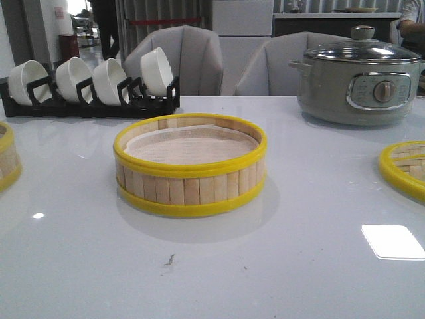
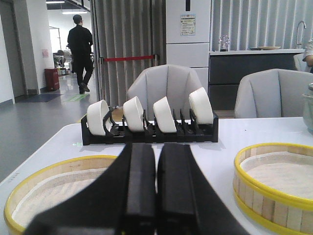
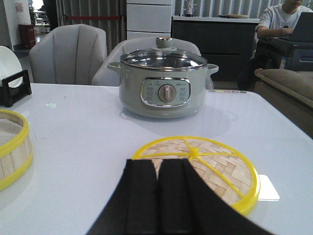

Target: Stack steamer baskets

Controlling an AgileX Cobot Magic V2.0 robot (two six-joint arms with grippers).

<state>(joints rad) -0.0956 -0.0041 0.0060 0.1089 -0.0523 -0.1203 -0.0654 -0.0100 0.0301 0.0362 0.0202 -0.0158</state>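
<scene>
Now the desk [image 1: 319, 279] carries two open baskets and one woven lid. One basket [image 1: 190, 164] sits mid-frame; the second basket [image 2: 54, 188] lies lower left, just ahead of the left jaws [image 2: 155, 186], pressed together. The lid [image 3: 205, 169], lower right, lies just beyond the right jaws [image 3: 157, 196], likewise pressed together and empty.

No legible text — (labels blurred)

At the front view's left edge we see only a sliver of a steamer basket [image 1: 5, 159], and the lid [image 1: 405, 166] is cut at the right edge; our right gripper [image 3: 157, 205] hides the lid's near rim
</scene>
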